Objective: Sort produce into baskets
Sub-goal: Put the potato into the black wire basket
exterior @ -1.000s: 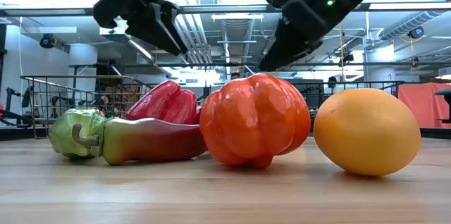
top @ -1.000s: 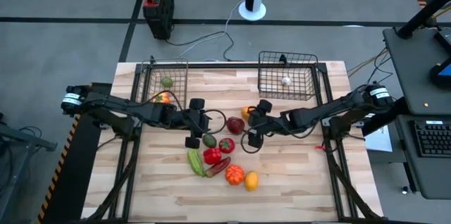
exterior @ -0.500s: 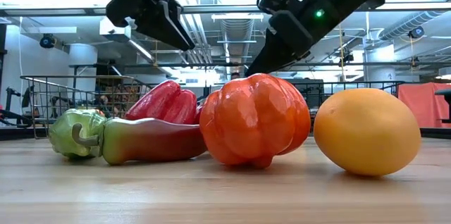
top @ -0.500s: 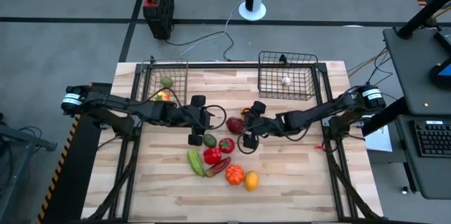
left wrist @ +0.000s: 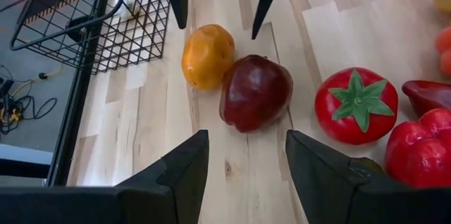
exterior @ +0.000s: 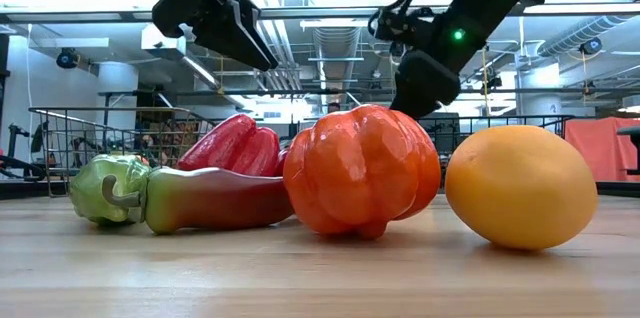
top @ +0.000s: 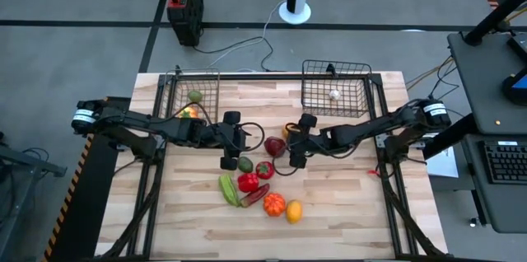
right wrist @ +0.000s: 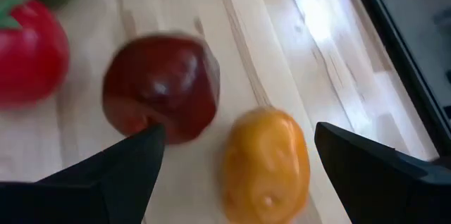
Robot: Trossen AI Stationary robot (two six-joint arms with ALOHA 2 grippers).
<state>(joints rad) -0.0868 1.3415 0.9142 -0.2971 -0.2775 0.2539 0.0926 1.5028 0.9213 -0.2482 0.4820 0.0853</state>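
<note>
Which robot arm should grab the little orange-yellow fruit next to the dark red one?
Probably the right. The right gripper is open right over the orange-yellow fruit, one finger on each side in its wrist view. The left gripper, also open, sits farther off, past the dark red fruit.

Two baskets point(top: 194, 91) point(top: 335, 88) sit at the table's point(top: 346, 204) upper edge; the produce cluster point(top: 259, 181) lies centre frame, below them.
</note>
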